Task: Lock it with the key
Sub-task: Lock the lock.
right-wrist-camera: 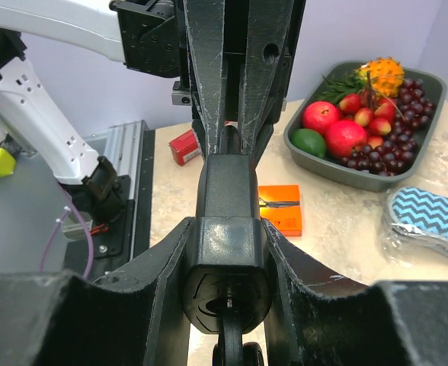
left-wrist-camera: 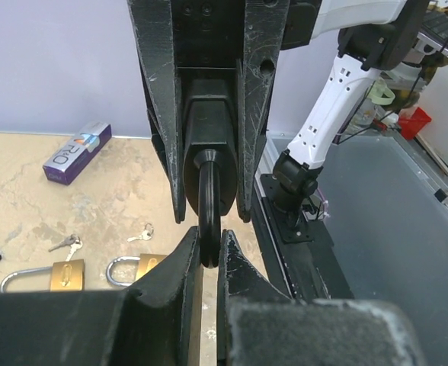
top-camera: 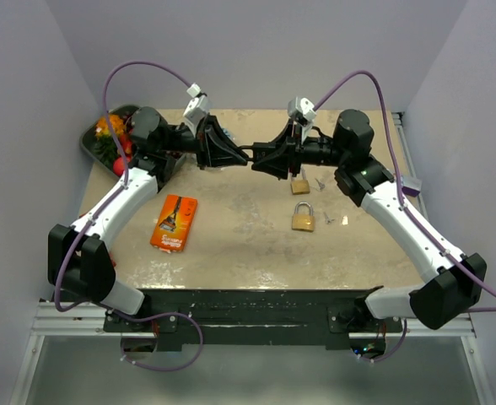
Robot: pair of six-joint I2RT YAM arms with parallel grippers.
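Top external: both hands meet above far middle of table (top-camera: 248, 253), black padlock (top-camera: 250, 158) in air between them. Left hand (left-wrist-camera: 209, 250) closed tight on shackle (left-wrist-camera: 208, 200). Right hand (right-wrist-camera: 228, 238) clamped round lock body (right-wrist-camera: 225, 263). Brass padlocks (top-camera: 303, 218) and small keys (top-camera: 320, 181) lie on table under right hand.

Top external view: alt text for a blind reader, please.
The left gripper and right gripper meet above the table, clamping a black padlock between them. Two brass padlocks and loose keys lie nearby; an orange packet lies left.
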